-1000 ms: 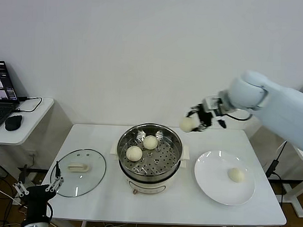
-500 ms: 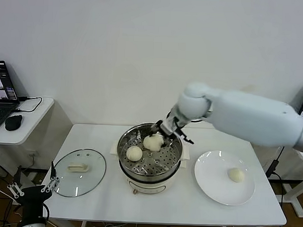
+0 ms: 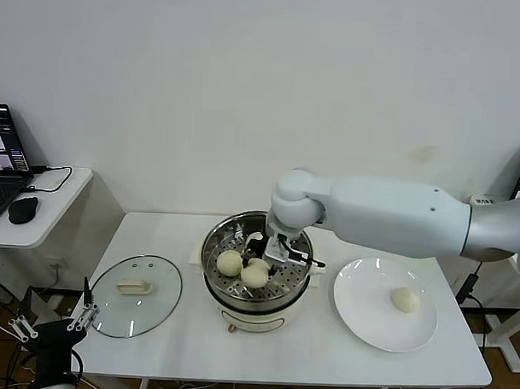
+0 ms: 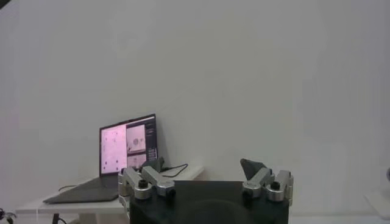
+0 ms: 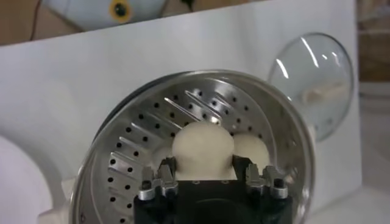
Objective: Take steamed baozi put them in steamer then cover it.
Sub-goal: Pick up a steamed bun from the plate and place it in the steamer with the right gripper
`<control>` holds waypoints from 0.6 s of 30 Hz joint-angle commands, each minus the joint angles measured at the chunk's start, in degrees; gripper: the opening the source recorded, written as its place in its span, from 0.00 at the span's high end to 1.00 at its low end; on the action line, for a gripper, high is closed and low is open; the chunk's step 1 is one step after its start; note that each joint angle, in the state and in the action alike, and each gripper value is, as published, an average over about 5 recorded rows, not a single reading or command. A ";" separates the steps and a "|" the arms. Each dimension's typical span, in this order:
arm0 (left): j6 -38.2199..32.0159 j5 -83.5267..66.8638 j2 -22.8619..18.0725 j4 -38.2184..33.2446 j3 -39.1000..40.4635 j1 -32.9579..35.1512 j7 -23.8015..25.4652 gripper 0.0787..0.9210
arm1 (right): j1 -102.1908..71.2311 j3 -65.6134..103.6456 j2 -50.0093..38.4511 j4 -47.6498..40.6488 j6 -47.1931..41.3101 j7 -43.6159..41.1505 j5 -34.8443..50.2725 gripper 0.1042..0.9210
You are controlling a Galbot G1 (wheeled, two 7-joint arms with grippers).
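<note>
Cream-white dough fills the right gripper (image 5: 204, 173), whose fingers are clamped on the sides of one baozi (image 5: 203, 143) low inside the steamer (image 3: 219, 270), over the perforated tray (image 5: 131, 146). In the head view this held bun (image 3: 256, 274) sits toward the steamer's front edge, touching or nearly touching a second bun (image 3: 230, 263) that lies on the tray to its left. The right wrist view shows pale dough just beside the held bun on its far side too, but I cannot tell whether that is one bun or two, so a third in the pot stays uncertain.

Outward from the steamer, to its right, a white plate (image 3: 358, 322) carries one remaining bun (image 3: 404, 299). To the steamer's left the glass cover (image 3: 136, 307) lies flat on the table (image 3: 323, 359), handle up, untouched.

The left gripper (image 4: 206, 182) is raised just off the table's front left corner, well away from the steamer, fingers spread wide and holding nothing.

Judging by this, the loading is well past halfway: this bun needs releasing, the plate's bun needs moving, then the cover goes on.
</note>
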 commanded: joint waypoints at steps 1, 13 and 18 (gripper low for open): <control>-0.08 -0.02 -0.04 0.27 0.08 -0.06 -0.05 0.12 | -1.41 -1.75 1.88 0.07 5.46 0.21 -4.13 0.41; -0.50 -0.16 0.11 0.61 0.03 -0.02 -0.35 0.12 | -0.99 -1.77 1.55 1.21 4.91 0.74 -2.91 0.29; -0.48 -0.25 0.40 0.45 -0.15 -0.22 -0.28 0.12 | 2.15 1.09 -0.50 1.11 4.63 -0.24 -1.33 0.15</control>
